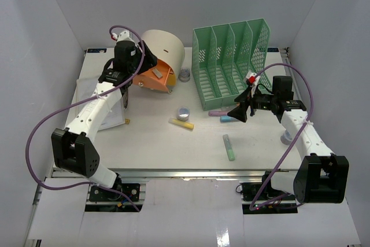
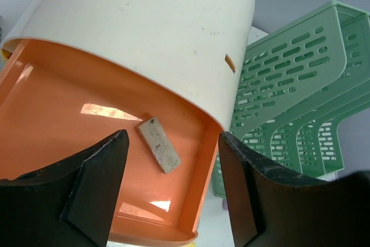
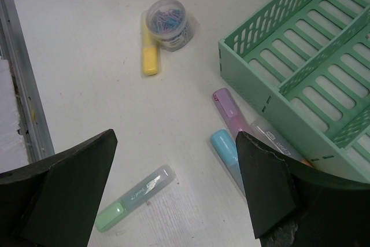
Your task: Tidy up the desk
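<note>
— Where was the desk (image 1: 144,143)?
— It spread under everything, its metal rail (image 1: 173,173) at the near edge.
— And the left gripper (image 2: 172,137)?
— Its jaws stood apart and held nothing, before the orange drawer (image 2: 69,143) of a white round container (image 2: 156,33). A grey eraser (image 2: 159,144) lay in the drawer.
— And the right gripper (image 3: 176,143)?
— Also wide open and empty, above the desk, near a green highlighter (image 3: 134,198), beside the green file rack (image 3: 300,67).

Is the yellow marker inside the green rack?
No, the yellow marker lies on the desk beside the jar of paper clips, outside the green rack.
</note>
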